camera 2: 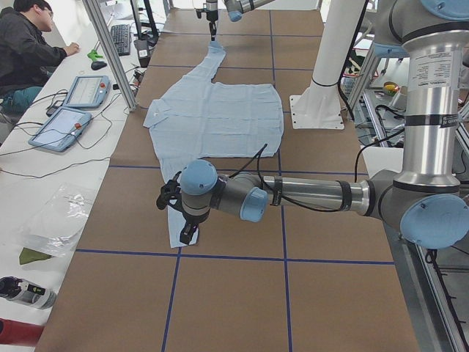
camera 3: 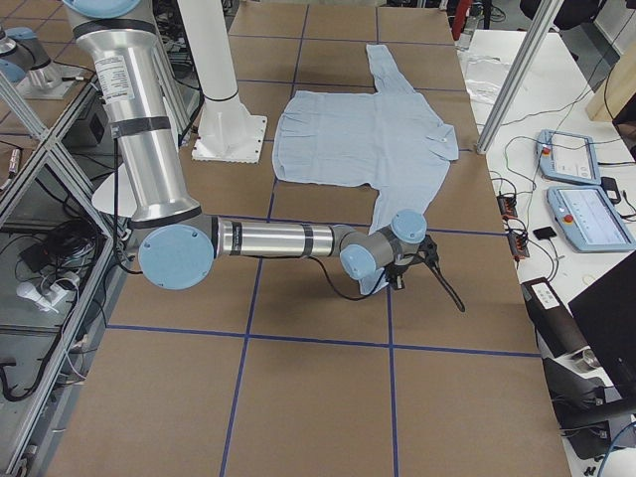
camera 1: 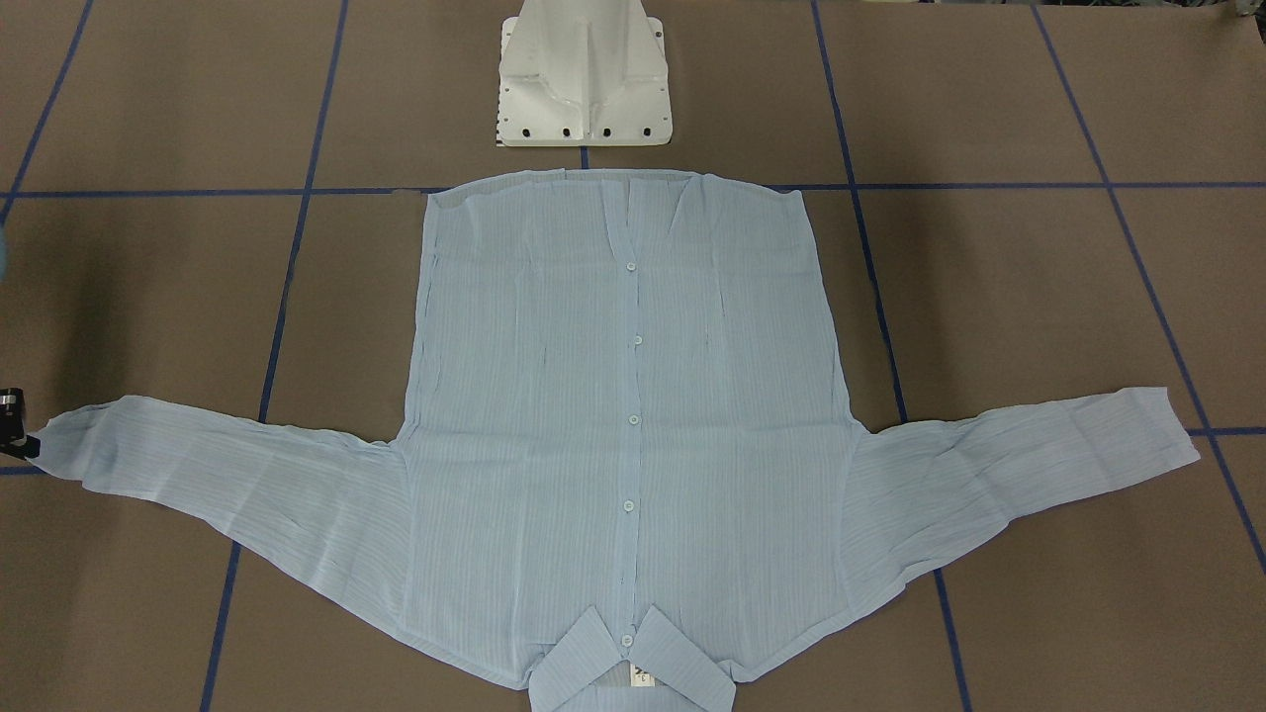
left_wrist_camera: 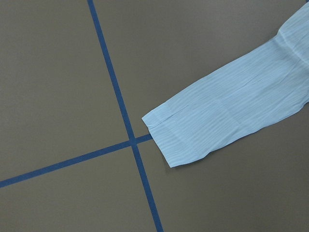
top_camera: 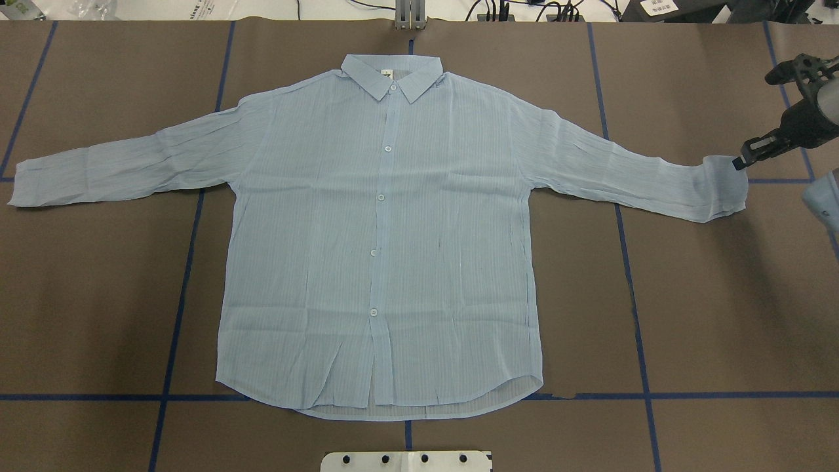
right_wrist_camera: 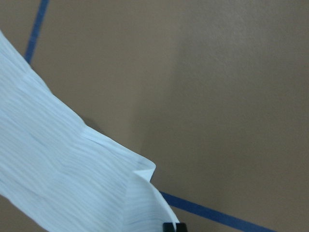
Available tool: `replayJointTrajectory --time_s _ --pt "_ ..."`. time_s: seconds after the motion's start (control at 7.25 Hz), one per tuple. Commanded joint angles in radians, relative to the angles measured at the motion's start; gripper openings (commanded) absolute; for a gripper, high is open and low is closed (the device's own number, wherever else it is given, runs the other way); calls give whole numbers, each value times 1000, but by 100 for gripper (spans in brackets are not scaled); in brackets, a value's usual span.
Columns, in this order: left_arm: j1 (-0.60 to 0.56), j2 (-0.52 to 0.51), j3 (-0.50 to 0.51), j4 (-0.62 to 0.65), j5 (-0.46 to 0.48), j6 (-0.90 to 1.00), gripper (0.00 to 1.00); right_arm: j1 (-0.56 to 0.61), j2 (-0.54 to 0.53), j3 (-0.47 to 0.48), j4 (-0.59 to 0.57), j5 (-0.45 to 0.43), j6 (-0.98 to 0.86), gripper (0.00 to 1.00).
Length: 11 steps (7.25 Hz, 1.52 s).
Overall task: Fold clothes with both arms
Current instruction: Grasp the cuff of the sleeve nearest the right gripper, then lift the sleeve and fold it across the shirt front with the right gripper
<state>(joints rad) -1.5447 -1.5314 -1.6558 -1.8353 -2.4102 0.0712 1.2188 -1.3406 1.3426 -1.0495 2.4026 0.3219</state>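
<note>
The pale light-blue shirt [top_camera: 380, 229] lies flat and buttoned on the brown table, collar at the far side and both sleeves spread out. My right gripper [top_camera: 739, 164] is shut on the cuff of the sleeve on that side, and the cuff is curled up off the table. In the right wrist view a black fingertip [right_wrist_camera: 174, 226] shows at the raised cuff edge. The other sleeve's cuff [left_wrist_camera: 188, 135] lies flat beside a tape crossing. My left gripper [camera 2: 185, 235] hovers over that cuff; I cannot tell whether it is open or shut.
The white pedestal base [camera 1: 584, 79] stands just behind the shirt's hem. Blue tape lines [top_camera: 629, 262] mark a grid on the table. A person [camera 2: 29, 51] sits at a side bench with control tablets [camera 2: 73, 110] and cables.
</note>
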Motion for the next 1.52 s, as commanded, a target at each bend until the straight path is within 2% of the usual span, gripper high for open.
replayJointTrajectory --time_s 0.0,0.41,0.55,0.83,0.97,1.24,1.38 --pt "-5 -3 -1 -4 5 1 100 10 67 98 -10 29 90 0" --pt "-9 -6 5 -9 6 -1 100 -91 217 144 -9 17 477 0" --pt "-9 -7 10 -9 6 -1 100 -167 285 145 -7 -72 638 0" --pt "-9 -9 17 -13 6 1 100 -319 400 138 -38 -308 898 0" --pt "-11 -10 21 -15 5 1 100 -353 459 136 -87 -354 914 0" --pt "-11 -9 22 -15 6 1 100 -386 530 118 -83 -378 872 0" --pt "-11 -9 25 -15 6 1 100 -419 608 56 -81 -405 864 0"
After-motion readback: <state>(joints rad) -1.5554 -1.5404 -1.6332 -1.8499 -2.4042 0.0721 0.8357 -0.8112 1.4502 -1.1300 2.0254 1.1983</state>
